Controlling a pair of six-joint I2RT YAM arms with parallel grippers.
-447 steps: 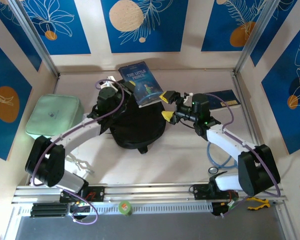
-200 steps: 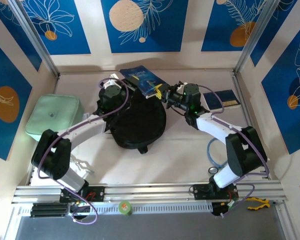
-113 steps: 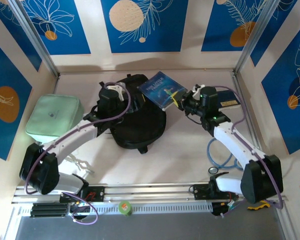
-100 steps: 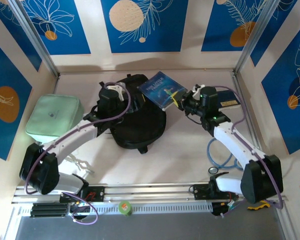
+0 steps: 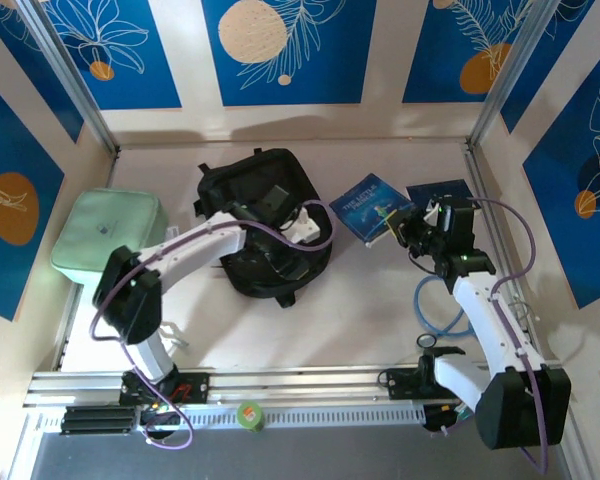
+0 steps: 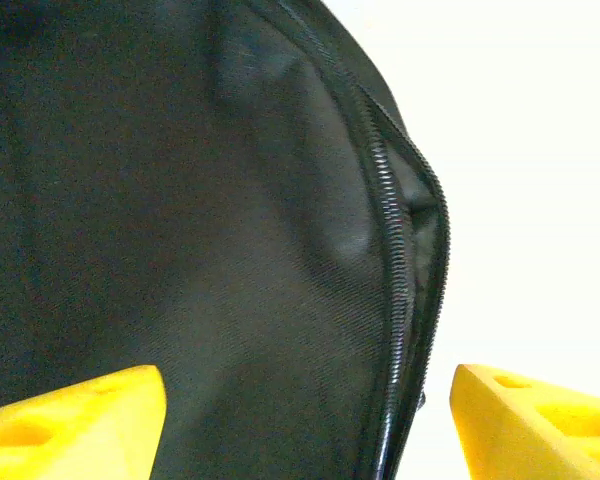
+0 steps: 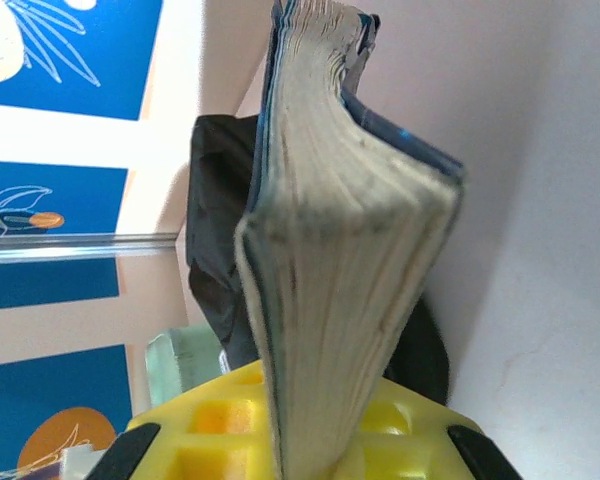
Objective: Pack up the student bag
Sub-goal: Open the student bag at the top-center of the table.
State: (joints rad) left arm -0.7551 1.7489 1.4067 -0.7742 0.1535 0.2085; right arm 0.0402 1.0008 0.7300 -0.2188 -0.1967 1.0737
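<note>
Pale tabletop (image 5: 360, 305) is occupied by the large black fabric backpack (image 5: 270, 225), just under the spread left gripper (image 6: 305, 425); a blue paperback book (image 5: 372, 205) (not yet packed) is clamped in the right gripper (image 5: 404, 228)

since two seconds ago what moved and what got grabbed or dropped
The right end effector closed on the blue book and carried it rightward, off the black backpack. The left end effector swung from the backpack's left edge across it, open. The mint-green bag and dark notebook stayed put.
</note>
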